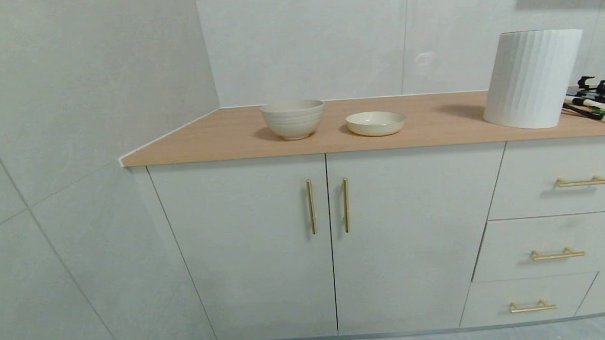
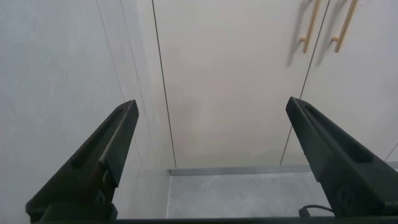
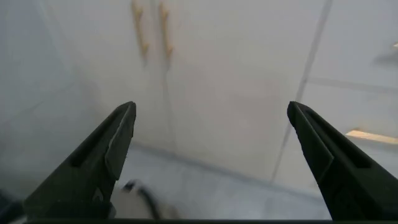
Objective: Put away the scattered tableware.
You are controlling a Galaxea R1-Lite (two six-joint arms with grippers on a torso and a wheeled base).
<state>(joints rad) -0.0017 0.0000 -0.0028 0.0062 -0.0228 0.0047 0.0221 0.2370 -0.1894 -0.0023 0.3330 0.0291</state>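
A ribbed cream bowl (image 1: 292, 119) stands on the wooden countertop (image 1: 433, 126). Just to its right sits a shallow cream dish (image 1: 375, 123). Below them two white cabinet doors (image 1: 285, 242) are closed, with gold handles (image 1: 310, 206) meeting at the middle. My left gripper (image 2: 211, 112) hangs open low in front of the left cabinet door (image 2: 230, 81), nothing between its fingers. My right gripper (image 3: 211, 115) is open too, held low before the cabinet doors (image 3: 236, 74) with nothing in it.
A tall white ribbed container (image 1: 532, 78) stands at the counter's right, with pens and dark tools (image 1: 596, 103) beside it. Three drawers with gold handles (image 1: 586, 181) are at the right. A tiled wall (image 1: 76, 123) closes off the left side.
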